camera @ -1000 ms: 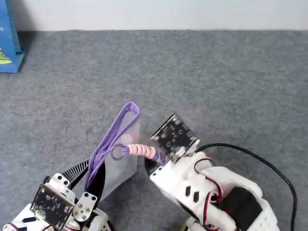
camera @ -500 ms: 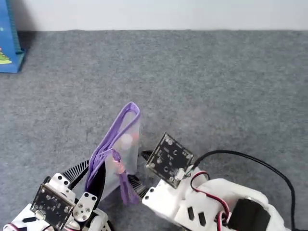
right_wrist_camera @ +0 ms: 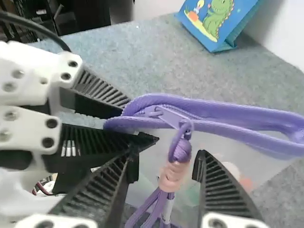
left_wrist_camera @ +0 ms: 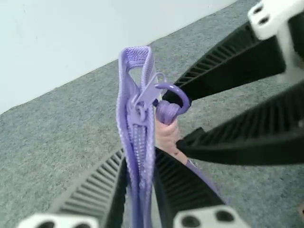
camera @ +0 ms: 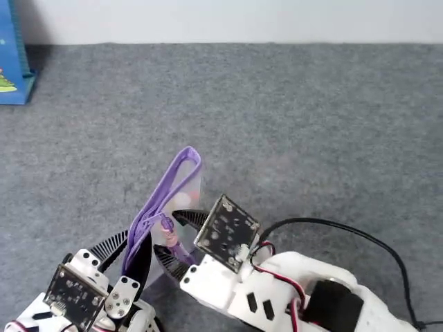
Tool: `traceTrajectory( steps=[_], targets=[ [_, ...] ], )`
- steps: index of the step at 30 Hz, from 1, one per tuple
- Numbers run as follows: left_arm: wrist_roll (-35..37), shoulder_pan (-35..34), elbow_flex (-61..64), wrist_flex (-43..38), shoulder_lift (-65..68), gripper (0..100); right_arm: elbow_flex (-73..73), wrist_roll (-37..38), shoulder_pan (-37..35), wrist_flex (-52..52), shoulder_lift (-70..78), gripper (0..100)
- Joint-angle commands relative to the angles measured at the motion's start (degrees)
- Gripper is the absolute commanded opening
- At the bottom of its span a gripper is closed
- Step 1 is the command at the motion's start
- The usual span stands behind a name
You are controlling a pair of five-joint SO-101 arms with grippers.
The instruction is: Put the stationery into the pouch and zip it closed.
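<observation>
**Grey cloth, white wall**

The table (camera: 325,117) is covered by a grey, felt-like cloth with a fine speckled nap. It is evenly lit, and only soft shadows are cast. Along its far edge a plain white wall (camera: 242,19) is met in a straight line. At the far left corner a blue box (camera: 12,62) is stood against the wall, with a green cartoon dinosaur printed on its face. Beyond one edge of the table, dark furniture (right_wrist_camera: 61,14) is seen, too dim to be made out further.
</observation>
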Motion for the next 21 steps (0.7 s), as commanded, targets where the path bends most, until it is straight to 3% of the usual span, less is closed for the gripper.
traceTrajectory(
  steps=[1, 9, 14, 18, 21],
  targets=[
    [0.35, 0.09, -0.92, -0.18, 1.05, 1, -0.18, -0.35, 2.24, -1.80, 0.48, 19.2],
    [0.35, 0.18, -0.92, -0.18, 1.05, 1, 0.00, -0.18, 6.37, -5.67, 0.48, 2.6],
    [0.35, 0.18, -0.92, -0.18, 1.05, 1, 0.88, -0.35, 6.64, -6.20, 0.48, 7.8],
    [0.35, 0.18, -0.92, -0.18, 1.05, 1, 1.93, 1.05, 6.81, -6.55, 1.01, 0.2],
    [0.35, 0.18, -0.92, -0.18, 1.05, 1, 1.93, 2.55, 11.91, -6.99, 2.15, 0.6]
  ],
)
